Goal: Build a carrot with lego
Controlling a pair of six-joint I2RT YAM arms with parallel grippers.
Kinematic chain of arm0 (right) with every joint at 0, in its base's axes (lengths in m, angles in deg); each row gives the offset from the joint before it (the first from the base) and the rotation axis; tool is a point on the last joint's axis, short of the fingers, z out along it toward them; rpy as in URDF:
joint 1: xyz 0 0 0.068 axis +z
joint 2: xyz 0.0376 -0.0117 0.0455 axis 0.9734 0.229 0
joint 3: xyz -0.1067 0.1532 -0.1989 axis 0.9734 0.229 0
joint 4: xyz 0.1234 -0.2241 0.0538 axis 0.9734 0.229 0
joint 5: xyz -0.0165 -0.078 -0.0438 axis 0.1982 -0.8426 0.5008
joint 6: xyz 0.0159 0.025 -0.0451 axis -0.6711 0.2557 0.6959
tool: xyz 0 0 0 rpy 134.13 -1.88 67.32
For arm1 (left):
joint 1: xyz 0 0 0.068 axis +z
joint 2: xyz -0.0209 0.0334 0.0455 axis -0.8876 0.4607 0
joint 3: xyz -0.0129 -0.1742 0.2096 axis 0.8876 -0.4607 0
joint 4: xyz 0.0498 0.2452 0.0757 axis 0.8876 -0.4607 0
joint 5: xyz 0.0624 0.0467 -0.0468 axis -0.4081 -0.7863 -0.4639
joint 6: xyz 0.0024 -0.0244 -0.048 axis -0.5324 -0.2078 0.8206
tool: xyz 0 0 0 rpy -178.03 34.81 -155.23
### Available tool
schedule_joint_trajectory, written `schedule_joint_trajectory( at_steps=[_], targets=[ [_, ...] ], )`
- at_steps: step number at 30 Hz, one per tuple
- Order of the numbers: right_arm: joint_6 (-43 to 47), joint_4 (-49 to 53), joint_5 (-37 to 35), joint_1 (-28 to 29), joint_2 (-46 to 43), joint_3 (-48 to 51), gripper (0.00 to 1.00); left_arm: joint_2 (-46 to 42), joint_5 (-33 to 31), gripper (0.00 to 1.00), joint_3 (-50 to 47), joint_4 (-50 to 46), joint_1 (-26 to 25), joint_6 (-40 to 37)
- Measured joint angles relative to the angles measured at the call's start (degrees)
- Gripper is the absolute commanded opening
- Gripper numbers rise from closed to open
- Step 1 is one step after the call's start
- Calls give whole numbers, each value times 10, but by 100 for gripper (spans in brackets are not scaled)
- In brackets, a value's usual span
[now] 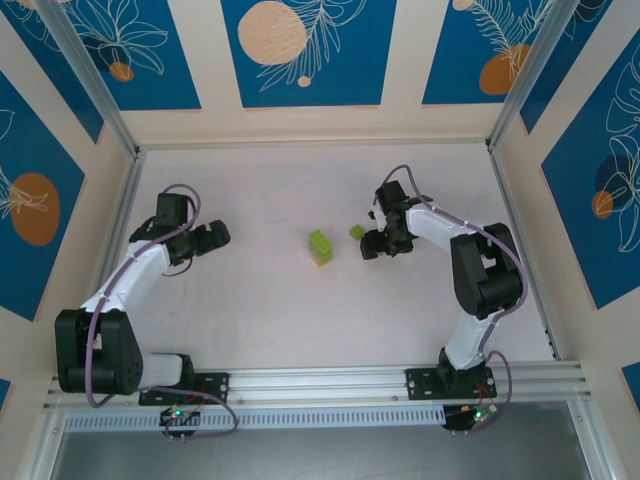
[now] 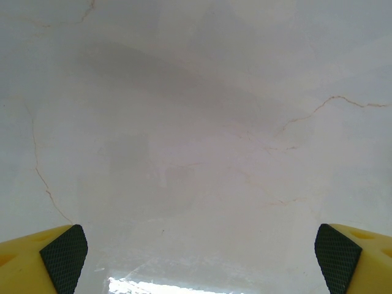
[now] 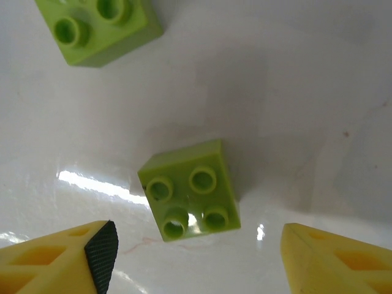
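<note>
My right gripper is spread wide and holds nothing, poised over a loose lime-green brick. The brick is square with four round studs facing up, made of hard glossy plastic with crisp edges. It lies just right of the carrot and apart from it. The carrot is a small stack, lime-green with orange showing at its near edge, and I can't tell whether it is standing or lying. The table is white and shiny with faint hairline marks.

I judge the brick light, rigid and slick, so it could skid on that gloss. Best to pinch two opposite flat side walls, not the studs. It sits skewed to my fingers, so I should square up my wrist first.

My left gripper sits well left of the carrot, fingers apart and empty.
</note>
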Motion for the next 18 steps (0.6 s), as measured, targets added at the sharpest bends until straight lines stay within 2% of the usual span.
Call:
schedule_joint_trajectory(
  at_steps=[8, 13, 18],
  targets=[
    [12, -28, 8, 0, 21, 0, 55, 0, 0, 98, 0, 0, 0, 0],
    [16, -31, 8, 0, 25, 0, 42, 3, 2, 98, 0, 0, 0, 0],
    [10, -31, 8, 3, 25, 0, 36, 3, 2, 98, 0, 0, 0, 0]
  ],
)
